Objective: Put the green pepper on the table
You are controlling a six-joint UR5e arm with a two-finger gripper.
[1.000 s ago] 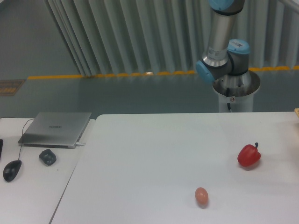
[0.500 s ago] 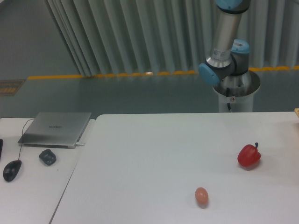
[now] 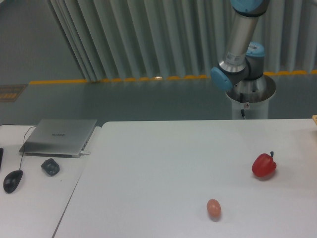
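While the arm (image 3: pixel 237 47) rises out of frame, end effector and green pepper stay unseen.

**Grey room with ribbed wall and a side desk**

A ribbed grey-white wall panel (image 3: pixel 148 34) runs across the back. Below it lies a dull blue-grey floor (image 3: pixel 124 101) crossed by a yellow stripe (image 3: pixel 119 79). At left stands a smaller white desk (image 3: pixel 34 208) carrying a closed laptop (image 3: pixel 59 136) and mouse (image 3: pixel 13 180). Light is soft, even.
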